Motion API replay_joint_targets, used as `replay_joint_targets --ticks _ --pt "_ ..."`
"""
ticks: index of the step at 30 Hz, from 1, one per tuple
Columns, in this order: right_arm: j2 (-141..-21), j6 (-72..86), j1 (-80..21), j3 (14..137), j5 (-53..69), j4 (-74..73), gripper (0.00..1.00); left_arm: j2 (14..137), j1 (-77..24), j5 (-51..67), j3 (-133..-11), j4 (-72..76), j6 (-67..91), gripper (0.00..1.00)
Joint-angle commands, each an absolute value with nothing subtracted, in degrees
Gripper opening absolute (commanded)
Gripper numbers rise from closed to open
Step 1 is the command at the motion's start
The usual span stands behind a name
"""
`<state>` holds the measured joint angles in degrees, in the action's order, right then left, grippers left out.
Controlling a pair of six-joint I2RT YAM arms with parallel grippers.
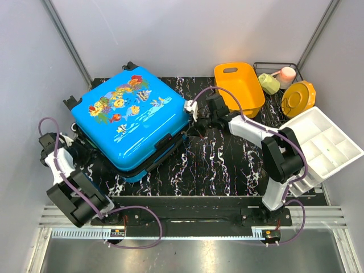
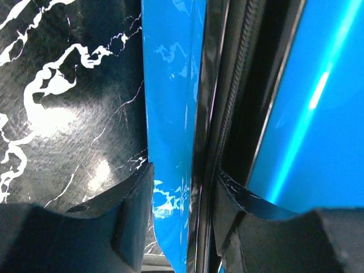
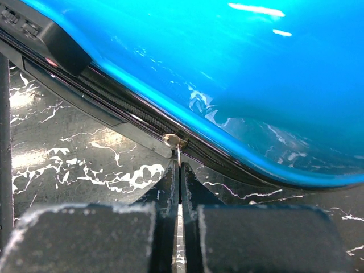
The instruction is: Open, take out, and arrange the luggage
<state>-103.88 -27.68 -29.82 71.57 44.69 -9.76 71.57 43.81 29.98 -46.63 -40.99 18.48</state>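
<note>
The right jaws are pressed together on a thin metal zipper pull. It stands out of the black toothed zipper just ahead of their tips. Past that zipper swells the glossy, bright blue hard shell of the luggage. A black moulded block sits on the seam up and to the left of these jaws.

The left jaws are spread, with one dark, matte finger on each side of the luggage's seam. Smooth blue shell and a ribbed black zipper band run between them. Whether the pads press the shell cannot be told.

The luggage lies between the two pairs of jaws with its lid uppermost. It is a rounded square with colourful cartoon fish printed on the lid and small black wheels on its far edge.

Beyond the right jaws, away from the luggage, stands an orange plastic basket. Further out is a black wire rack with a pale green cup, a pink cup and a round yellow-orange dish. A white compartmented tray sits tilted next to the right arm.

The tabletop is black with white marble veining and a slight sheen. Plain grey panels wall it in on three sides.
</note>
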Motion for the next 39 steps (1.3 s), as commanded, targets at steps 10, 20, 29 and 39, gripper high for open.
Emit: replay_joint_targets --ticks 10,20,29,39 --pt "-109.1 -41.6 -15.2 83.5 41.0 -14.5 0.0 84.4 40.3 21.0 -57.1 -39.1 16.4 0.15" --pt "-122.9 -48.9 -13.7 100.3 54.7 -15.9 0.0 95.6 30.9 18.5 -72.7 -42.3 4.8 0.0" --pt "-133.7 -47.9 -16.0 114.1 62.4 -13.8 0.0 102.9 21.5 16.4 -82.7 -44.8 -4.0 0.0" --pt "-145.4 -29.8 -17.9 128.1 59.6 -1.2 0.0 100.0 19.6 15.3 -74.4 -43.8 -6.6 0.0"
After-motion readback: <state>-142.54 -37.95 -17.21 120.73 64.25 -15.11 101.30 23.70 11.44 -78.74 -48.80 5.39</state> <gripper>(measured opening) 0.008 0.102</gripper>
